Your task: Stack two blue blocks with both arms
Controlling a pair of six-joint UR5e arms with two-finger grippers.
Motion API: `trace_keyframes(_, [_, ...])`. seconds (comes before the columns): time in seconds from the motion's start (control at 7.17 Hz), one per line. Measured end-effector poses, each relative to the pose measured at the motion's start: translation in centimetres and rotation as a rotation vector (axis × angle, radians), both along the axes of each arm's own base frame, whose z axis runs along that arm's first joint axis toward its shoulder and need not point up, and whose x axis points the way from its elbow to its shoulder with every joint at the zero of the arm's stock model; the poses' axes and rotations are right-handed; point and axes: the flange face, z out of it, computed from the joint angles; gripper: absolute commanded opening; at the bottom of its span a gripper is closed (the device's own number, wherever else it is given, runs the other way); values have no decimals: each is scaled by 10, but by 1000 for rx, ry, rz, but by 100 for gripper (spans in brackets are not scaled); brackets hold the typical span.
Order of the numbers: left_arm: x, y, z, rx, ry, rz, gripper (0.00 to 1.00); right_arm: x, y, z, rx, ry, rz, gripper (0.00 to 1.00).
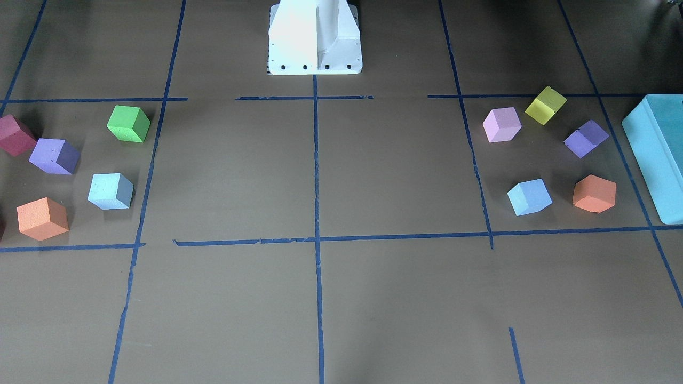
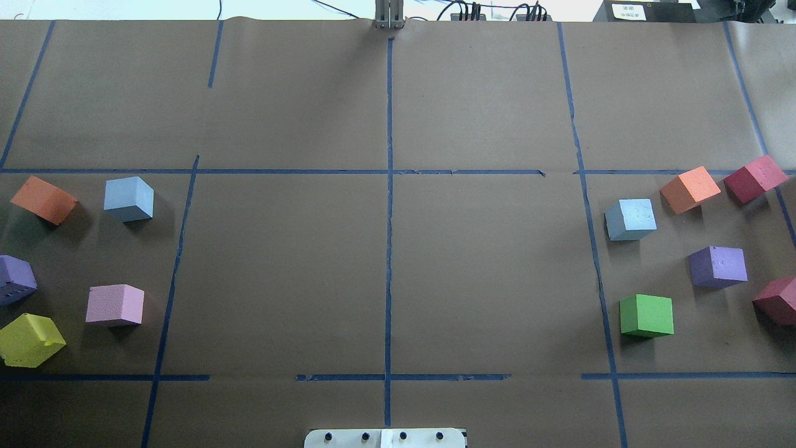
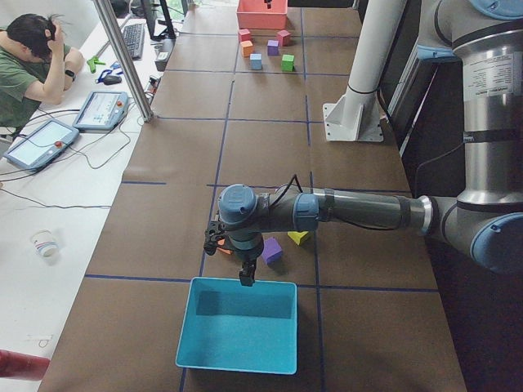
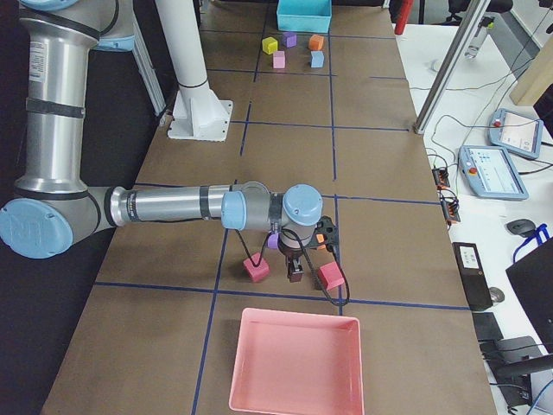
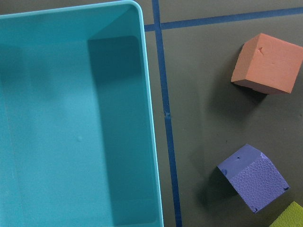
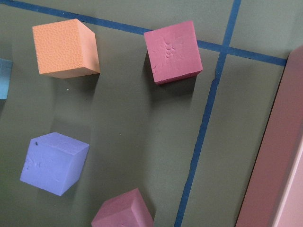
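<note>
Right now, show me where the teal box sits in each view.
Front-facing: teal box at the right edge.
Overhead: not in it.
Exterior left: box at bottom centre, nearest the camera.
Exterior right: box at top centre, at the far end.
Left wrist: box fills the left half.
Right wrist: not in it.
Shared landmark: the purple cube near the box.

The left arm (image 3: 359, 211) and right arm (image 4: 164, 206) are silver-grey tubes with light-blue joint caps (image 3: 237, 201).
</note>
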Motion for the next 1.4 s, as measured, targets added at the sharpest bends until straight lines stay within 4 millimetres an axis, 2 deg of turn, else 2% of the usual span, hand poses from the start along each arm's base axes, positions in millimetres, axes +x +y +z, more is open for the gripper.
trace_keyframes(0.42, [0, 0, 0, 1, 0, 0, 100, -6, -6, -7, 19, -2, -13, 100])
trace_keyframes(0.56, [0, 0, 0, 1, 0, 0, 100, -17, -16, -20, 33, -2, -16, 100])
trace_keyframes(0.7, [0, 0, 0, 1, 0, 0, 100, -32, -27, -41, 26, -5, 5, 100])
trace_keyframes(0.98, [0, -1, -1, 2, 0, 0, 100, -84, -53, -105, -21, -15, 72, 100])
trace_keyframes(1.12, [0, -1, -1, 3, 1, 0, 100, -120, -67, -136, -45, -7, 99, 100])
trace_keyframes(1.26, [0, -1, -1, 3, 1, 0, 100, -158, -74, -159, -53, 7, 135, 100])
trace_keyframes(1.4, [0, -1, -1, 4, 2, 0, 100, -197, -73, -171, -51, 11, 182, 100])
